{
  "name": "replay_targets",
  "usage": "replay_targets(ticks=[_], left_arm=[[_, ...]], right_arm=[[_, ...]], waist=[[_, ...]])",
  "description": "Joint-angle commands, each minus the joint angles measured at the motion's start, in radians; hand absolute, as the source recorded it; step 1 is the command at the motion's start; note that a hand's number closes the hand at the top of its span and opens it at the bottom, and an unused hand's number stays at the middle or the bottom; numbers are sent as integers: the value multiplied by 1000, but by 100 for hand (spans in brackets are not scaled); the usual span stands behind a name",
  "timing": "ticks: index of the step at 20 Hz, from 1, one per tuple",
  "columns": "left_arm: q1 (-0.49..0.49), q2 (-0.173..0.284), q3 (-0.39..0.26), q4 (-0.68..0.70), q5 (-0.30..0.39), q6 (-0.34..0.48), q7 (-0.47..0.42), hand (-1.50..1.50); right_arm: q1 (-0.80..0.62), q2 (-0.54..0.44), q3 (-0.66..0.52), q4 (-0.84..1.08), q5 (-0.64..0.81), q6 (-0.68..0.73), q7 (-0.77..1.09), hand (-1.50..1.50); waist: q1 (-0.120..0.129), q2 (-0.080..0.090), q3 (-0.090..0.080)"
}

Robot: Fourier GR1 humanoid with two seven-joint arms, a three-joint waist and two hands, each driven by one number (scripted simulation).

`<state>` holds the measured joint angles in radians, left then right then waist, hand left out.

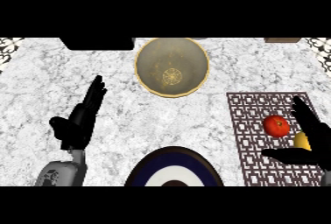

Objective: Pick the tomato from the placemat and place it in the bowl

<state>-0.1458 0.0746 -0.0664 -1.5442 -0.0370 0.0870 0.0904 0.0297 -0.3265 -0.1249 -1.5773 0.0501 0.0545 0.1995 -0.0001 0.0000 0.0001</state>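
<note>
The tomato [276,126] lies at the right of the frame on the patterned placemat [249,131], near the mat's middle, red and round with a small dark stem mark on top; nothing grips it yet. The right hand [309,139] comes in from the lower right edge and brackets it, fingers straight and pointing up the frame just right of the fruit, thumb stretched out below it, so the hand is spread with the tomato sitting in the gap between them. A yellow object [301,140] shows just beside the tomato, partly hidden behind the palm; what it is I cannot tell.

The step in hand looks to be the closing grasp. To do it well, the hand should shift a little toward the left of the frame until the tomato is centred between thumb and fingers, then curl round its middle, not its top; the yellow object should stay outside the grip, and the mat should not be dragged along.

The bowl [172,65] waits at upper centre, well apart from the mat; the carry runs up and left. A dark-rimmed plate [152,164] sits at lower centre, below that path. The left hand [81,120] rests open at the left of the frame, fingers up.
</note>
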Motion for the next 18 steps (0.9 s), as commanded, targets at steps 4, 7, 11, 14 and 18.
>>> replay_targets(ticks=[4,7,11,14,18], left_arm=[[-59,-28,7,56,-43,28,5,0],[-29,-9,9,9,-10,-15,20,0],[5,-16,19,20,-8,-29,-21,0],[-1,-22,30,-3,-21,-7,-16,0],[9,0,39,25,-12,-36,-42,0]], right_arm=[[-13,22,12,81,109,-9,-20,-150],[-121,-8,15,190,195,-58,34,-150],[-47,2,23,156,230,-24,-21,-150],[-79,33,17,222,221,-13,-44,-150],[-114,23,95,274,288,15,-143,150]], waist=[[-2,0,0],[5,1,0],[-1,0,0],[0,0,0],[3,1,0]])
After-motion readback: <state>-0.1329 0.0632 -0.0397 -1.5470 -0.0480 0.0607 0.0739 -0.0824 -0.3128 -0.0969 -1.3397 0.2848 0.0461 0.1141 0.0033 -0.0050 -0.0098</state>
